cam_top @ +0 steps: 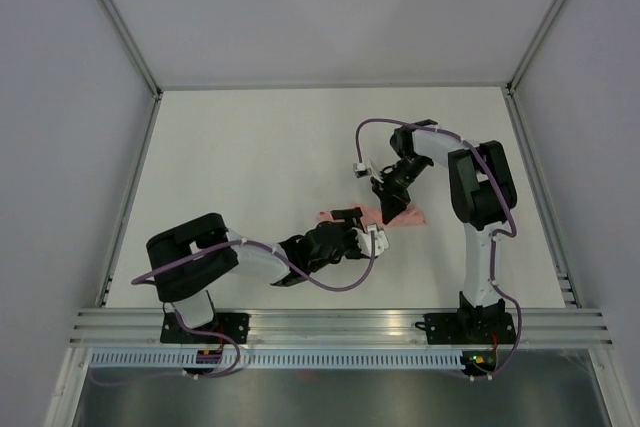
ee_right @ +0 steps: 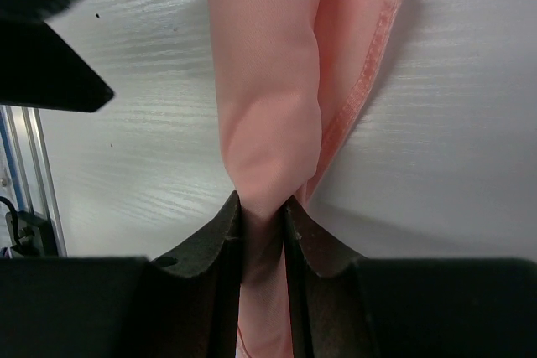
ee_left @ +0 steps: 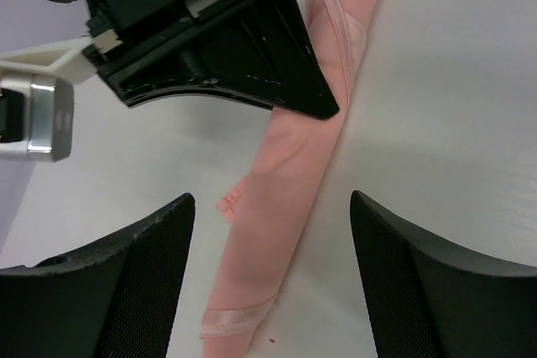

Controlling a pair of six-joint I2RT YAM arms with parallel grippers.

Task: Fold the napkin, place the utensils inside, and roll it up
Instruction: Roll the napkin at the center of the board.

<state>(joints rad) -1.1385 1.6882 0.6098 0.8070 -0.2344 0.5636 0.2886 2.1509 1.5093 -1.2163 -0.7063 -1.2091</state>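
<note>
The rolled napkin [ee_left: 289, 165] lies on the surface [ee_left: 453, 123]. The right hand [ee_right: 262, 207] pinches it near the middle; the left hand [ee_left: 270, 203] straddles it, spread open. Unsupported, the slippery roll could unravel if tugged.

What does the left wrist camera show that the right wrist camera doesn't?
Only the left wrist view: the napkin as one long roll, seen almost end to end, with the left gripper open, one finger on each side and neither touching it. Only the right wrist view: a close look at the right gripper pinched tight on the roll. Both: the pink napkin lying on the white table.
</note>
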